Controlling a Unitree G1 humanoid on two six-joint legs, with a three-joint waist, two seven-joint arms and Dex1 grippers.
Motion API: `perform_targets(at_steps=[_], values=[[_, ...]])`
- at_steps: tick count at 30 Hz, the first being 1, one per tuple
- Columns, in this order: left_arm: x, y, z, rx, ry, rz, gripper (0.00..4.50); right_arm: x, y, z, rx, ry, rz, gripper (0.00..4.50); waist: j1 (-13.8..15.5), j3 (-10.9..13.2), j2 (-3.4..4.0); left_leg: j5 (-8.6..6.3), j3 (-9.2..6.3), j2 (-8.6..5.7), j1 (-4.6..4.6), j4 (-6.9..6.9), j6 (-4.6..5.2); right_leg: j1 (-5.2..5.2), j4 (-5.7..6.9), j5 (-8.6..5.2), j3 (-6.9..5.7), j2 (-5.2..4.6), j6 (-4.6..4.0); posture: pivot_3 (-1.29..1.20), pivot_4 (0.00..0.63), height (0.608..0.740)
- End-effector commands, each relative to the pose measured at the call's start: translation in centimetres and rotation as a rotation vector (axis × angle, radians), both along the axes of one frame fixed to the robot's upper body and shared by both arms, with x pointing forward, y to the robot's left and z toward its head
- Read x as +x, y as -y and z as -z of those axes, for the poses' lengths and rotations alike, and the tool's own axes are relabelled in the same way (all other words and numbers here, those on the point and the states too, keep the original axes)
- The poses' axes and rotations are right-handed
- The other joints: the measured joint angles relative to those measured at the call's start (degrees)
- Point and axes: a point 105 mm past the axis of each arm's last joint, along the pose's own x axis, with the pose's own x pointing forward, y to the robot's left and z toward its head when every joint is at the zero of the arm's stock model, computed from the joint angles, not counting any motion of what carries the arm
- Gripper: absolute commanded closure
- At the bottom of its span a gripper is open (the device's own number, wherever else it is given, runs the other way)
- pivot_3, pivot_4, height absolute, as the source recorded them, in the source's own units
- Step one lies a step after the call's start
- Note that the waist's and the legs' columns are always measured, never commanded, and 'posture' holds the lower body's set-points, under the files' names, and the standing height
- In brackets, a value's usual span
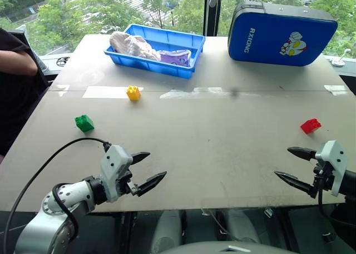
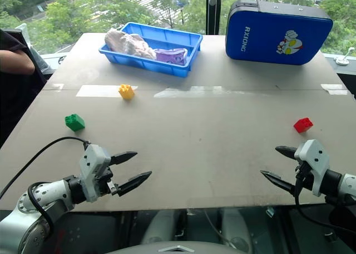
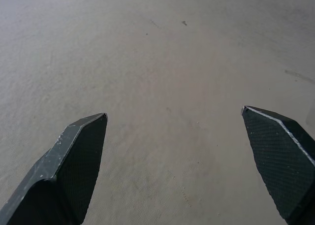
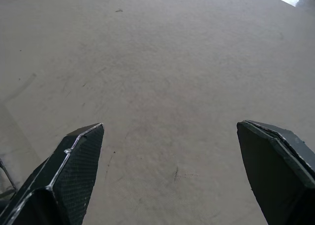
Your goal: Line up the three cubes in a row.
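Note:
Three studded cubes lie scattered on the grey table [image 1: 211, 137]. The yellow cube [image 1: 133, 93] is at the centre left, near a strip of tape. The green cube [image 1: 84, 123] is further left and closer to me. Far off on the right side sits the red cube [image 1: 310, 125]. My left gripper [image 1: 152, 166] hovers open at the table's front edge, below and right of the green cube. My right gripper [image 1: 285, 163] is open too, at the front right, just in front of the red cube. Nothing is between either pair of fingers; both wrist views look at bare tabletop.
A blue tray [image 1: 189, 41] holding a crumpled cloth and a purple packet stands at the back centre. A blue zipped case [image 1: 281, 34] stands at the back right. A person's arm [image 1: 16, 62] rests at the table's far left.

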Motion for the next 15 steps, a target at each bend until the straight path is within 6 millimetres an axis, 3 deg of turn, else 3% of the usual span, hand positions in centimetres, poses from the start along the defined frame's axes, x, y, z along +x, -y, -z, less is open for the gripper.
perform_targets(at_steps=[1, 3, 7, 12, 15], values=[[0.8, 1.2, -2.3, -0.071, 0.076, 0.016, 0.0, 1.7, 0.5, -1.7, 0.034, 0.126, 0.112, 0.06, 0.0, 0.0, 0.0, 0.0, 0.0, 0.0, 0.0, 0.0, 0.0, 0.0, 0.0, 0.0, 0.0, 0.0, 0.0, 0.0, 0.15, 0.74], [2.2, 2.6, -3.8, -0.17, 0.094, 0.014, 0.0, 4.0, 0.9, -3.3, 0.099, 0.216, 0.283, 0.06, 0.0, 0.0, -0.01, -0.02, -0.06, 0.02, 0.01, 0.01, -0.04, 0.01, -0.01, 0.0, -0.04, 0.01, -0.01, 0.0, 0.15, 0.74], [2.9, 6.4, -6.2, -0.223, 0.124, 0.207, 0.0, 7.4, 3.8, -4.4, -0.088, 0.211, 0.459, 0.06, 0.0, -0.1, 0.22, 0.01, 0.03, -0.05, 0.04, 0.08, 0.11, 0.11, 0.04, 0.01, -0.01, 0.02, -0.02, 0.0, 0.15, 0.74], [2.9, 9.2, -7.1, -0.124, 0.193, 0.441, 0.0, 9.2, 7.1, -5.0, -0.294, 0.001, 0.538, 0.06, 0.0, 0.0, 0.28, 0.01, 0.16, -0.18, -0.07, 0.01, 0.22, 0.01, -0.02, 0.15, 0.15, 0.1, -0.25, 0.0, 0.15, 0.74], [3.4, 10.5, -7.9, -0.141, 0.232, 0.506, 0.0, 10.3, 8.6, -5.4, -0.31, -0.135, 0.605, 0.06, -0.2, 0.0, 0.24, 0.01, 0.18, -0.16, -0.09, -0.03, 0.22, -0.02, -0.09, 0.14, 0.19, 0.3, -0.28, 0.0, 0.15, 0.74]])
